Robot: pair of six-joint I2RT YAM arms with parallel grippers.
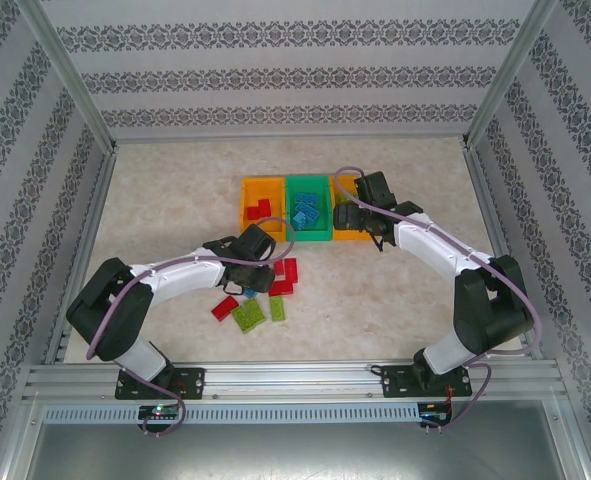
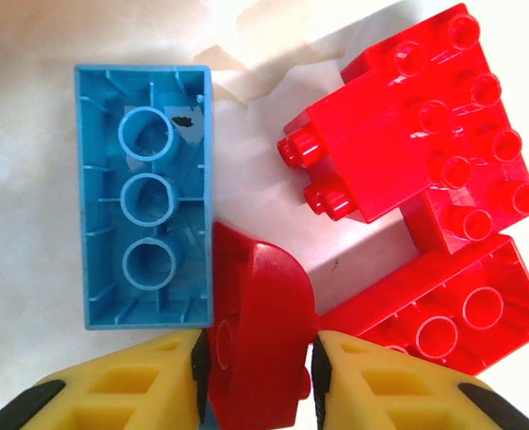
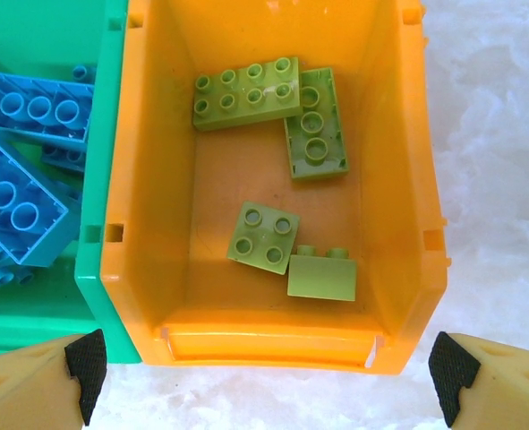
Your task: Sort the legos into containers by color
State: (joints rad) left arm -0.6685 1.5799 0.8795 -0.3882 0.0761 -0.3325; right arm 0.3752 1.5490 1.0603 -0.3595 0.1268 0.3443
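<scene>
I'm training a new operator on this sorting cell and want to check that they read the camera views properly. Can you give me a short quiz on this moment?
1. True or false: the right gripper stands open at the orange bin that holds lime green bricks.
2. Which colour of brick lies in the green bin? A red; B blue; C lime green.
3. Name the thing that sits between the fingers of the left gripper.

Key
1. True.
2. B.
3. A red curved brick, with a finger pad against each side.
</scene>
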